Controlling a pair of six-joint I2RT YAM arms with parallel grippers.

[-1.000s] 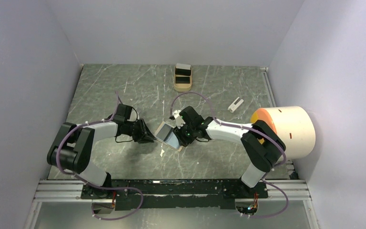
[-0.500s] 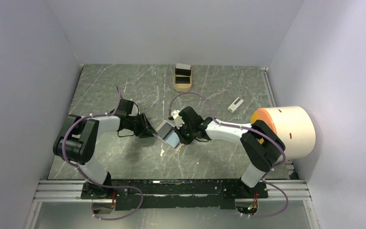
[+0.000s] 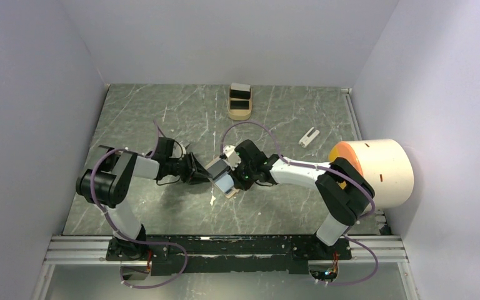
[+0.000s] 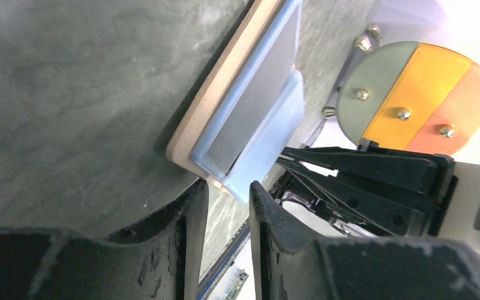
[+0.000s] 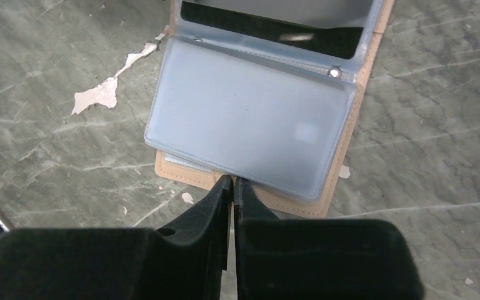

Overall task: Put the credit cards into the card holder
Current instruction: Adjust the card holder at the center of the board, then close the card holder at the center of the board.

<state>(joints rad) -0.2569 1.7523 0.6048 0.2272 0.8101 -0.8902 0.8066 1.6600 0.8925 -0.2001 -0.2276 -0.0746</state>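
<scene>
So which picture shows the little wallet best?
The right wrist view: the card holder lies open, big and flat. The left wrist view shows a slanted corner; the top view shows it tiny.

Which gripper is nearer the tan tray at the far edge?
Right. The right gripper is at the card holder's right edge, almost in line with the tan tray; the left gripper is at the holder's left edge, farther to the side.

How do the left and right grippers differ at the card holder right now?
The left gripper holds its fingers apart beside a corner of the card holder; the right gripper has them almost together, seemingly pinching its plastic edge. The left gripper reaches in from the left, the right gripper from the right. Both are black.
</scene>
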